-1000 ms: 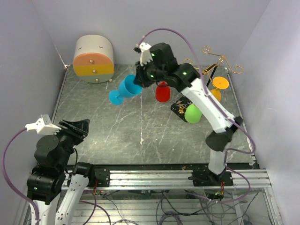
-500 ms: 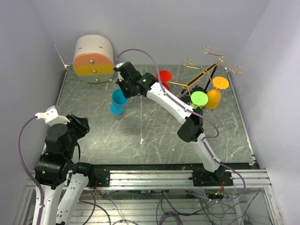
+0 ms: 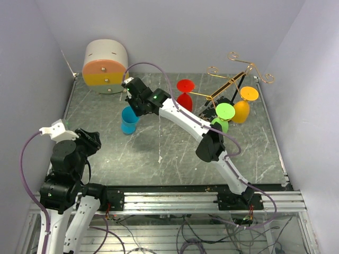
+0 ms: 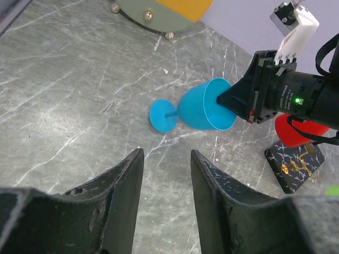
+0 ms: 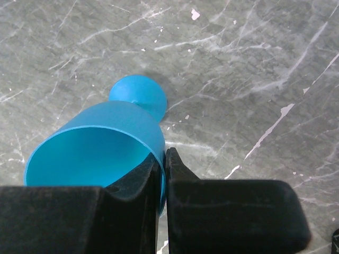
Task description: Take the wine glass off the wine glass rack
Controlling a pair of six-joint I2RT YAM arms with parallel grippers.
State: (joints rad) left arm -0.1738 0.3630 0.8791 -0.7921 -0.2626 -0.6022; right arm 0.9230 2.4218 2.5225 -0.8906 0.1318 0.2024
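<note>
The blue wine glass (image 3: 127,120) is located off the rack (image 3: 229,83), over the rear-left part of the bench (image 3: 175,153) and near the round drawer unit (image 3: 106,66). One second earlier it was held in the air beside the red glass (image 3: 185,92), close to the rack. Since then it has been carried leftward and lowered. It is tilted, with its foot at or just above the surface (contact cannot be confirmed).

The right claw (image 5: 163,159) is pinched on the rim, with one finger inside the bowl and one outside. The left claw (image 4: 167,156) is spread, nothing is held between its fingers, and it is positioned near the front-left corner.

The red glass, the green glass (image 3: 222,119) and the orange glass (image 3: 242,108) are hung on the rack at the rear-right corner. Removal is judged complete. Only set-down and release are judged outstanding.
</note>
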